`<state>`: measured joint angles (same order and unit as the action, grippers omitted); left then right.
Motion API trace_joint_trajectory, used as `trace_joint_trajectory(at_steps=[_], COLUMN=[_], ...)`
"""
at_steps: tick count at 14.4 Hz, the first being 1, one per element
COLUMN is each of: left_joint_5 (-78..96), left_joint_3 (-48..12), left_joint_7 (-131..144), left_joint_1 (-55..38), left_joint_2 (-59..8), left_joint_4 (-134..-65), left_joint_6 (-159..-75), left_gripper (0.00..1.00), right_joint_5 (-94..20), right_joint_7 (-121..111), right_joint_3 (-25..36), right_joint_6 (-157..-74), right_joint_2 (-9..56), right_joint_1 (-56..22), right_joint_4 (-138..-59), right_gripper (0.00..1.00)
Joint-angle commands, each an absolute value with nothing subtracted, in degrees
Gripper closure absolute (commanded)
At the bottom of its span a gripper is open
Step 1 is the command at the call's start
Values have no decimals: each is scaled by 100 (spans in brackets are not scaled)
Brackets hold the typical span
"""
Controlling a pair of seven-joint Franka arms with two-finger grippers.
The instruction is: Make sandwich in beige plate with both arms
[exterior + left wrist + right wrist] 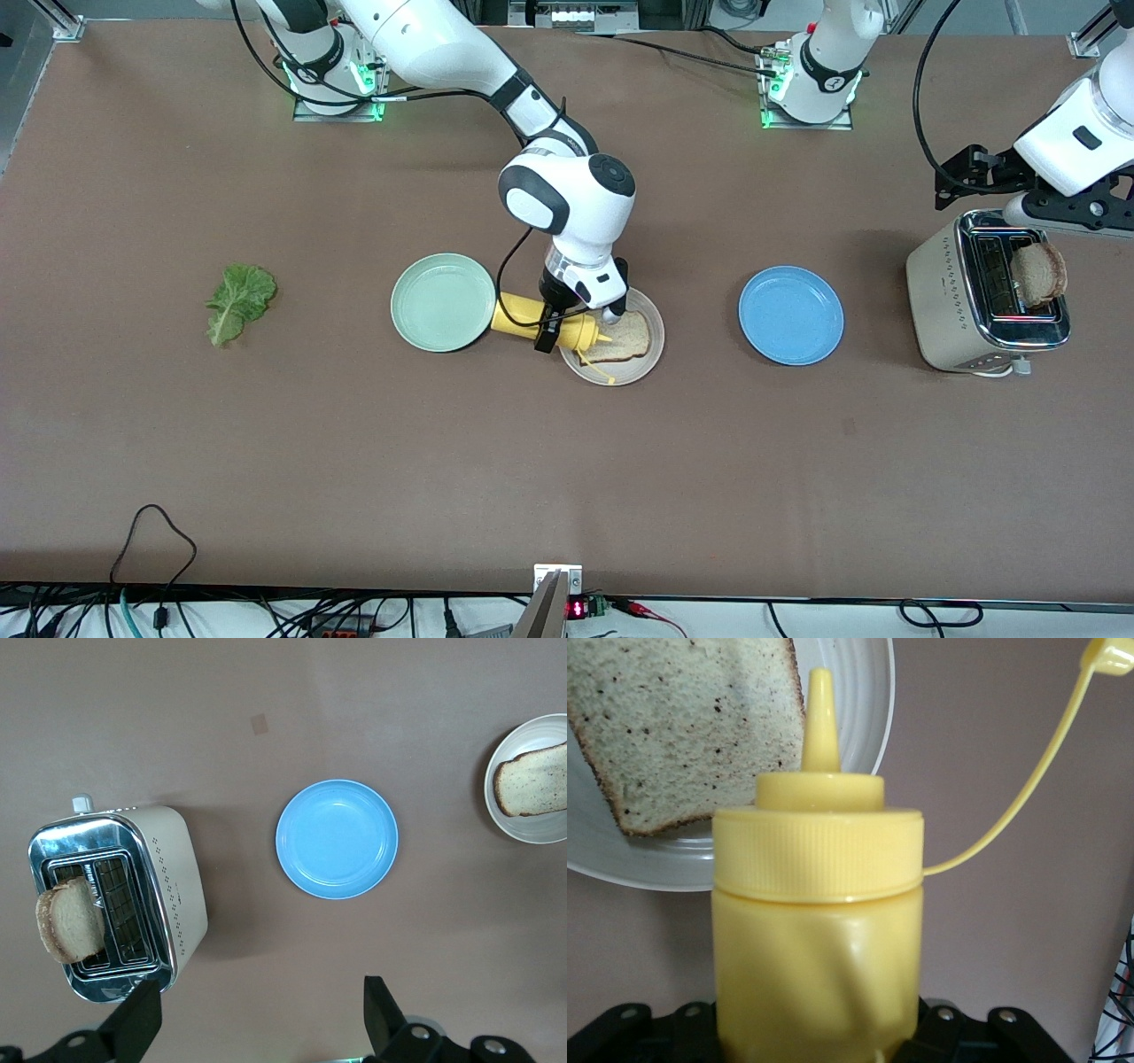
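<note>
The beige plate (642,366) sits mid-table with one toast slice (627,337) on it. My right gripper (576,326) is shut on a yellow squeeze bottle (532,317), held sideways with its nozzle over the plate's rim. In the right wrist view the bottle (819,930) fills the middle, the toast (682,726) and plate (850,709) past its nozzle. A second toast slice (1038,275) sticks out of the toaster (943,301). My left gripper (1032,213) is open over the toaster (173,877). The lettuce leaf (239,301) lies toward the right arm's end.
A mint-green plate (443,301) sits beside the bottle. A blue plate (791,315) lies between the beige plate and the toaster, also in the left wrist view (337,839). The bottle's open cap (1107,656) dangles on its tether.
</note>
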<state>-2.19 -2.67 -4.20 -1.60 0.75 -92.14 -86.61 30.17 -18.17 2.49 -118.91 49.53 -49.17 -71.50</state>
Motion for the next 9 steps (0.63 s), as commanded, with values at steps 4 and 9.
trace_joint_trajectory(at_steps=[4, 9], left_joint_5=[-167, -167], left_joint_3=[-264, -281], left_joint_7=[-413, -413], left_joint_1=[-141, -149], left_joint_2=[123, 123], left_joint_4=[-9229, -9229], left_joint_6=[-8622, -8622], left_gripper=[0, 0], right_joint_5=[3155, 3050], right_joint_7=[-1723, -1775], right_joint_3=[299, 360], right_joint_6=[-11725, -11707], right_joint_2=[5045, 4957], right_joint_1=[-4983, -4896], right_joint_4=[-6970, -6873], right_gripper=[59, 59])
